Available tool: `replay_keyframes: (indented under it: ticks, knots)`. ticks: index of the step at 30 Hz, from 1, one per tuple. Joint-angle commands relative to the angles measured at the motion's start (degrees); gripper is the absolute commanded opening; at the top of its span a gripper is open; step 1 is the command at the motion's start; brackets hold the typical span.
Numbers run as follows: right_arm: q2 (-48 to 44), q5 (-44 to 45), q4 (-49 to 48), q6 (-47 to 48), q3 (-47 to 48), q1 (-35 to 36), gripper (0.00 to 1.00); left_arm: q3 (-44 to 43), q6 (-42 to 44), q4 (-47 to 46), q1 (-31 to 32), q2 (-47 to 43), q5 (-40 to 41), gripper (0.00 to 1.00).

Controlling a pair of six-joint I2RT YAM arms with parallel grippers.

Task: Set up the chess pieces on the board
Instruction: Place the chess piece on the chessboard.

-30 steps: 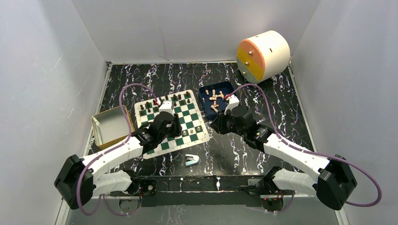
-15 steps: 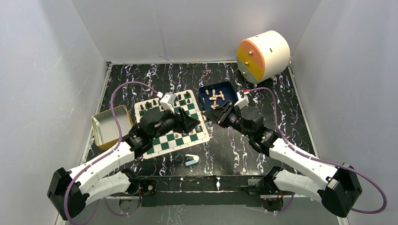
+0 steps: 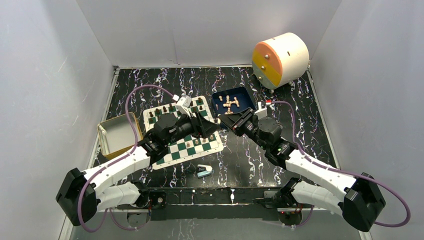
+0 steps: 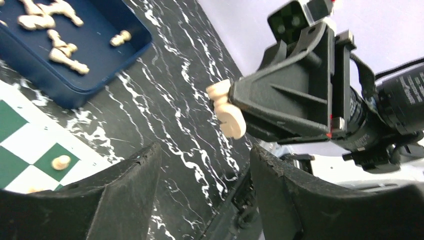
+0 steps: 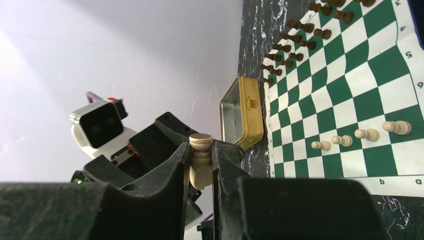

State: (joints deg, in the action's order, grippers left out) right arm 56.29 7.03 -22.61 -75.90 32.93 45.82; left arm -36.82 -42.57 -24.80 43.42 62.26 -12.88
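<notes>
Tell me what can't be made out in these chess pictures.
- Top view: the left arm covers the middle of the board, hiding those squares.
- Top view: pieces in the blue tray are too small to tell their kind.
- Right wrist view: the light piece held in the right gripper is partly hidden by its fingers; kind unclear.
- Left wrist view: the frame edge cuts off most of the board.

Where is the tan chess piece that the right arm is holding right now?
The tan piece is pinched in the right end effector, held in the air just right of the board, beside the blue tray and facing the open left end effector.
</notes>
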Motion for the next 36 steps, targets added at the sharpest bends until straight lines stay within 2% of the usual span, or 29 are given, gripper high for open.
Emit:
replay_keyframes:
  ticks: [1, 5, 9, 14, 17, 27, 36]
  knots:
    - [-0.2, 2.7, -5.4, -4.6, -0.8, -0.2, 0.21, -3.3, 7.1, 1.1, 0.8, -2.0, 9.0, 0.61]
    - [0.3, 4.0, -5.0, -6.4, -0.8, -0.1, 0.21, -4.0, 14.2, 1.2, 1.5, -2.3, 10.9, 0.60]
    - [1.1, 5.1, -4.3, -8.1, -0.2, -0.1, 0.22, -5.0, 19.9, 1.0, 2.0, -1.1, 8.7, 0.60]
    - [1.8, 5.6, -3.7, -9.9, 0.4, -0.1, 0.23, -3.7, 24.8, -4.7, 2.7, 0.3, 5.3, 0.59]
    - [2.2, 5.9, -3.9, -10.9, 0.4, -0.1, 0.23, -4.2, 27.1, -5.3, 3.3, 1.8, 6.4, 0.56]
    - [3.3, 5.7, -3.9, -11.9, 0.7, -0.1, 0.23, -6.3, 29.4, -8.2, 3.9, 5.0, 10.6, 0.45]
    - [4.3, 5.7, -4.0, -12.2, 0.9, -0.1, 0.23, -7.4, 29.2, -8.6, 4.3, 6.7, 10.0, 0.44]
